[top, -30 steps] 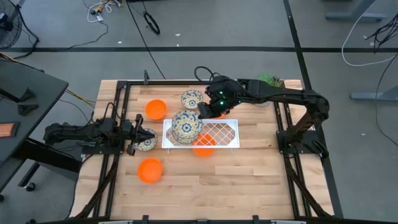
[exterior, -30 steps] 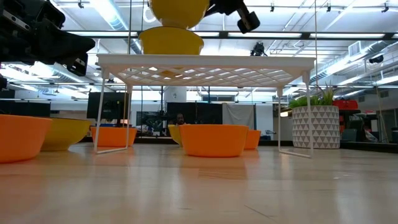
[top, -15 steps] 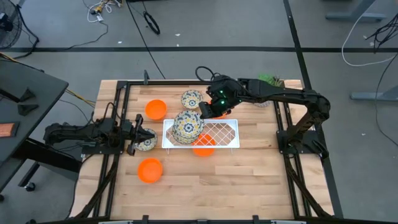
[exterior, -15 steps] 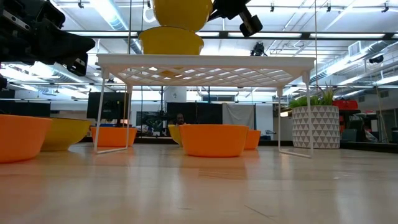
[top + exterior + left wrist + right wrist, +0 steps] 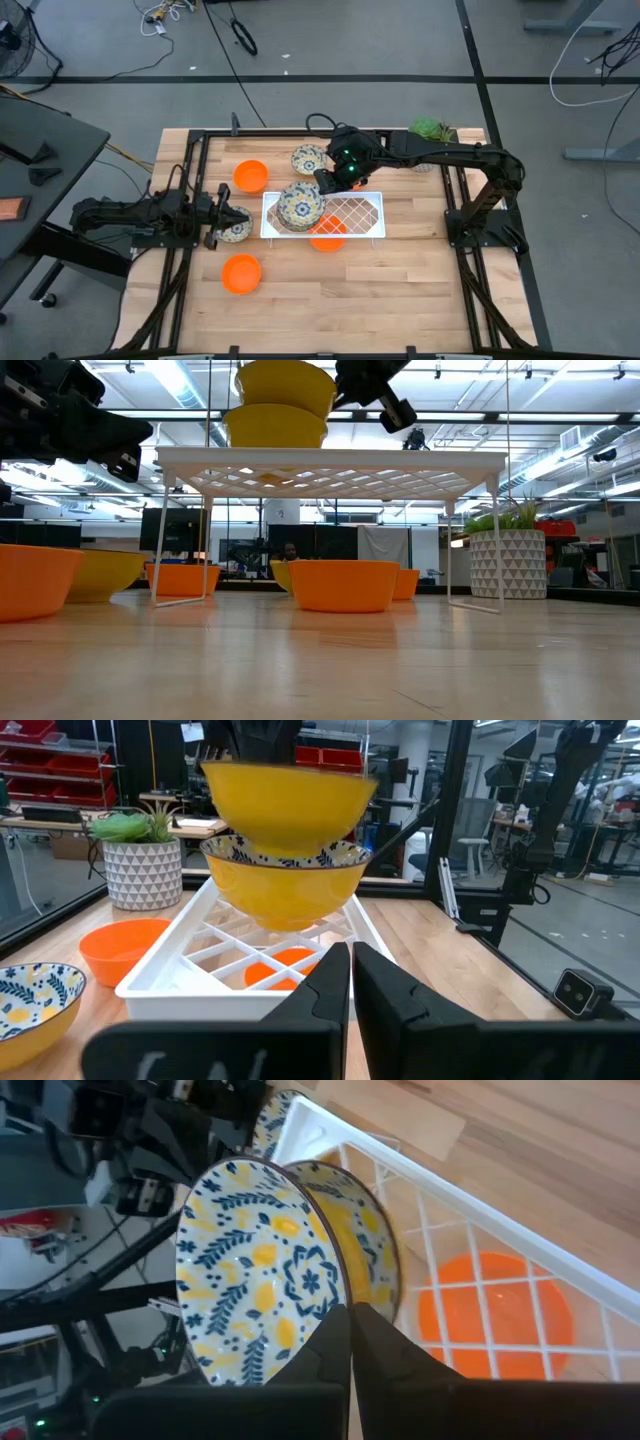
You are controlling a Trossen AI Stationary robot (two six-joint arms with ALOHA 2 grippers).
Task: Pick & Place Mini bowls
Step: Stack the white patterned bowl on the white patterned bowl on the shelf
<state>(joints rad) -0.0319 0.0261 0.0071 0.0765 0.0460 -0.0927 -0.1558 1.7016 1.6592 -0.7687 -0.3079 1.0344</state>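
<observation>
Lowered since a second ago, the patterned bowl (image 5: 300,199) pinched by its rim in the right gripper (image 5: 326,182) now sits almost nested in the bowl on the white rack (image 5: 375,229). Left of the rack, the left gripper (image 5: 222,222) waits, fingers nearly shut, empty. Another patterned bowl (image 5: 308,159) and orange bowls (image 5: 241,272) around the rack remain unstacked.

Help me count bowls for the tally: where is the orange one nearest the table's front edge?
In the high view that orange bowl sits alone on the left front of the table, below the left claw and left of the white rack.
</observation>
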